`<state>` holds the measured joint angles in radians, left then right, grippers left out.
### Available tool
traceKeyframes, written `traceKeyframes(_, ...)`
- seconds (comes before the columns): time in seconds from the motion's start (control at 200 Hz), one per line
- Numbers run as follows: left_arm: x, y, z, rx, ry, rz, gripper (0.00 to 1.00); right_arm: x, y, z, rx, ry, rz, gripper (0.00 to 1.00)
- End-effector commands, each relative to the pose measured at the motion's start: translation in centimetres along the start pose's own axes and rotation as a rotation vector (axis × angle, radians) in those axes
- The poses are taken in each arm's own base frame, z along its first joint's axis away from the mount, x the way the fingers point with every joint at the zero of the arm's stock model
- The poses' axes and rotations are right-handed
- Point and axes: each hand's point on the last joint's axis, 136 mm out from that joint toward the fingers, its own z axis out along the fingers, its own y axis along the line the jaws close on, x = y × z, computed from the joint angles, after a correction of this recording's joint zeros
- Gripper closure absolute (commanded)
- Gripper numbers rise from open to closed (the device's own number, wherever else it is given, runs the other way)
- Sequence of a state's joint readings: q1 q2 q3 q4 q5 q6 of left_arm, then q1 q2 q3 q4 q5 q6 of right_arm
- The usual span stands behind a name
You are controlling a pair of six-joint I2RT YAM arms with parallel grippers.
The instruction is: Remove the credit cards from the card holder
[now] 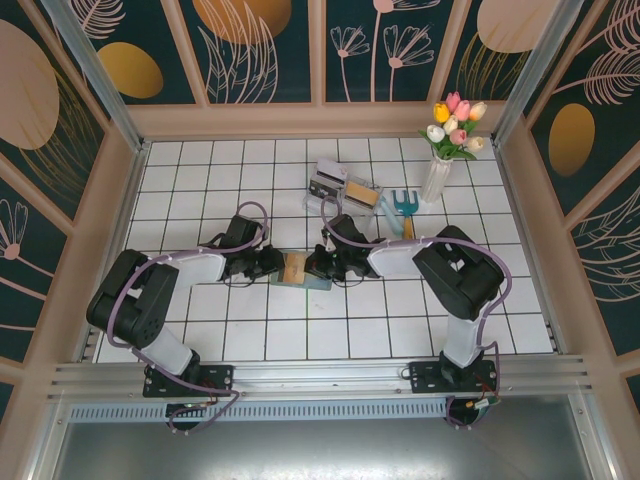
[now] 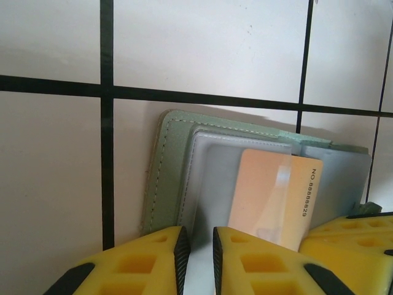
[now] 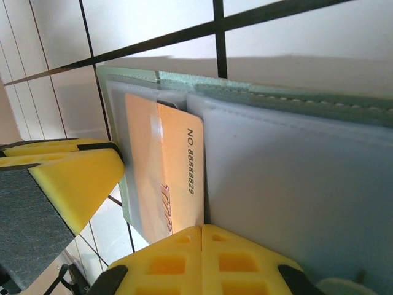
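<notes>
The white-tiled table [image 1: 500,300] carries everything. The left arm [image 1: 150,290] reaches in from 8 o'clock and the right arm [image 1: 455,270] from 4 o'clock, and they meet just on the 6 o'clock side of the table's centre. A vase [image 1: 436,180] of tulips stands at 1 o'clock near the back wall. A clear tray [image 1: 333,185] lies at 12 o'clock, with a teal fork [image 1: 404,205] between tray and vase. The grey-green wallet [image 2: 163,172] lies open on the tiles between the two tools, well apart from those things. The left tool [image 2: 201,246] sits at the wallet's 9 o'clock edge with its jaws narrow. The wallet's edge runs into the gap, but I cannot tell whether they pinch it. The right tool [image 3: 202,236] is at the 3 o'clock edge, its jaws pressed together on the end of the card [image 2: 273,196]. This tan-orange card bears a printed number and sticks partly out of a clear sleeve inside the wallet.
</notes>
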<state>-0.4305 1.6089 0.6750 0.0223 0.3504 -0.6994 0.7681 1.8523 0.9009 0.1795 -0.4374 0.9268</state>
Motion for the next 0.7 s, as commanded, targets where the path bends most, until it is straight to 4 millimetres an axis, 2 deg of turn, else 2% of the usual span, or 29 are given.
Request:
traceKeyframes(0.0, 1.7, 2.2, 0.2, -0.078, 0.053, -0.013, 0.79, 0.2, -0.9, 0.0, 0.03, 0.006, 0.023, 0.85)
traceKeyframes(0.115, 1.3, 1.7, -0.3, -0.07, 0.035, -0.005, 0.8, 0.1, -1.8, 0.4, 0.073, 0.008, 0.036, 0.81)
traceKeyframes(0.3, -0.9, -1.4, -2.2, 0.009, -0.034, 0.047, 0.81, 0.2, -2.8, 0.6, 0.12, 0.008, 0.038, 0.78)
traceKeyframes(0.445, -0.3, -3.4, -2.4, 0.118, -0.001, 0.058, 0.82, 0.2, -2.9, 0.7, 0.121, 0.008, 0.041, 0.77)
traceKeyframes(0.51, 0.2, -3.7, -2.0, 0.146, 0.026, 0.055, 0.84, 0.2, -2.9, 0.8, 0.119, 0.008, 0.042, 0.77)
traceKeyframes(0.696, 0.9, -2.6, -0.6, 0.113, 0.061, 0.038, 0.89, 0.3, -3.1, 0.8, 0.123, 0.009, 0.047, 0.77)
